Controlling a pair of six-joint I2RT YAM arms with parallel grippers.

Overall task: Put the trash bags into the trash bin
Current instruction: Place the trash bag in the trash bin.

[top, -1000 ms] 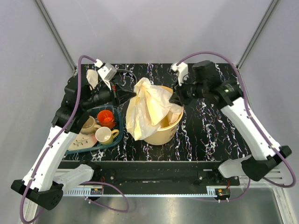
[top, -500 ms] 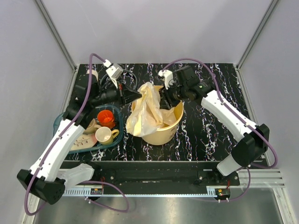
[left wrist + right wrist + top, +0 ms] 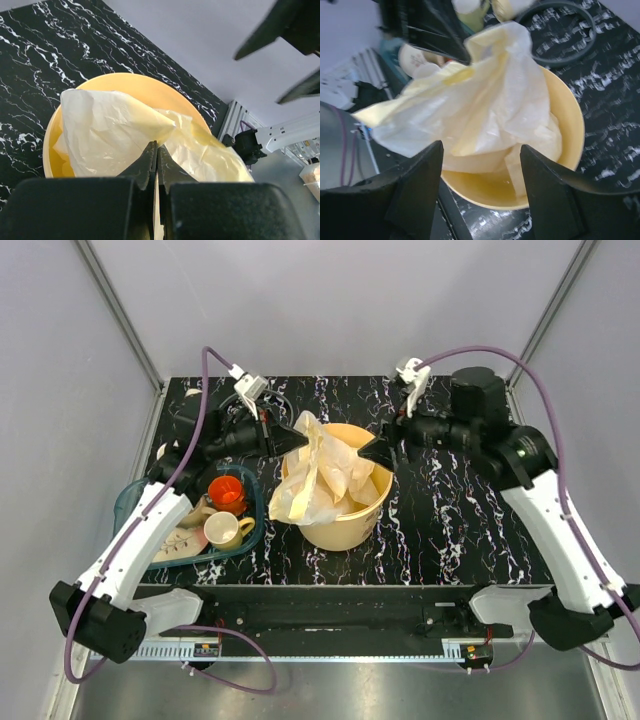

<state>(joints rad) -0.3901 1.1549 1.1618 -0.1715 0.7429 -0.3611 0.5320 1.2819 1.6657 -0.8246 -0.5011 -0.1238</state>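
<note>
My left pincer (image 3: 298, 441) pinches a top fold of the crinkly, translucent whitish-yellow trash bag (image 3: 322, 472), holding it up over the round cream-yellow plastic bin (image 3: 345, 530) in the middle of the black marbled counter (image 3: 450, 530). That is why the film hangs partly inside and partly spills over the rim toward the counter's left edge. My right pincer (image 3: 378, 453) gapes wide and empty by the bin's right rim.

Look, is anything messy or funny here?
Yes. The trash bag is a crumpled heap, only partly inside the trash bin. One flap hangs over the rim on the left arm's side and down the outside. The left gripper pinches its top.
</note>
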